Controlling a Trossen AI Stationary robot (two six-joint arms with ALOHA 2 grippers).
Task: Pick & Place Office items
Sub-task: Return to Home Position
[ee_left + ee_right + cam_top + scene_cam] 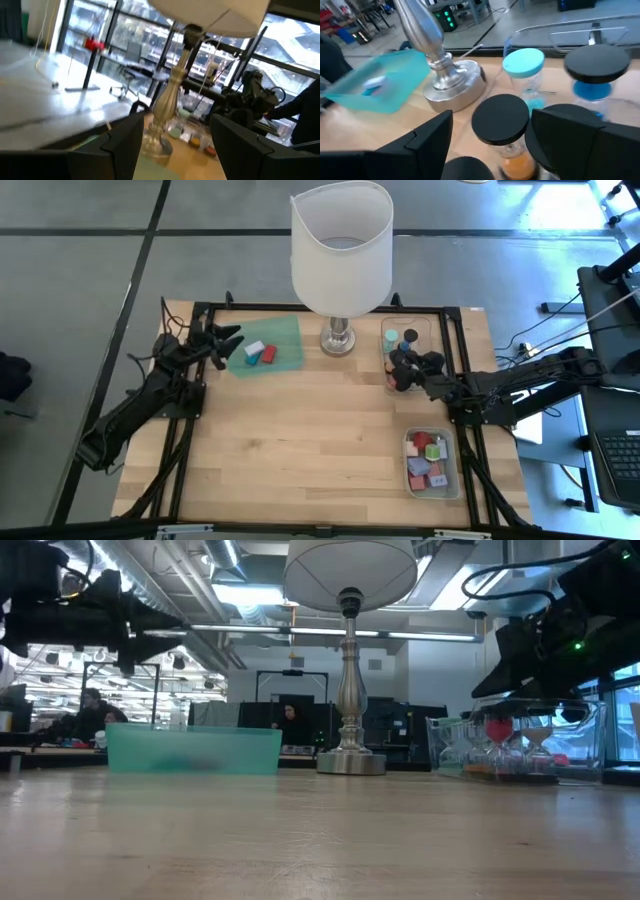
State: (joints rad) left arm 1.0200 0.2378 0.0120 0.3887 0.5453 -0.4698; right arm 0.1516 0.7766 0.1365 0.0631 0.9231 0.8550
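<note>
Hanging spread and empty, the left jaws are being held by the green tray (290,361) with a few blocks (260,352), the right jaws over the hourglasses (409,337). More blocks are being stored in the gray bin (457,465), so kinds are probably being kept apart.

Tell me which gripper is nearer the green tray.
Left. The left gripper is at the edge of the green tray; the right gripper is beyond the lamp, over the clear bin.

The lamp shade (341,245) is white above its silver base (339,341), the tray (287,340) is teal around a red block (268,354) and a white block (254,347), and one hourglass (500,117) is capped black, another hourglass (523,63) turquoise.
</note>
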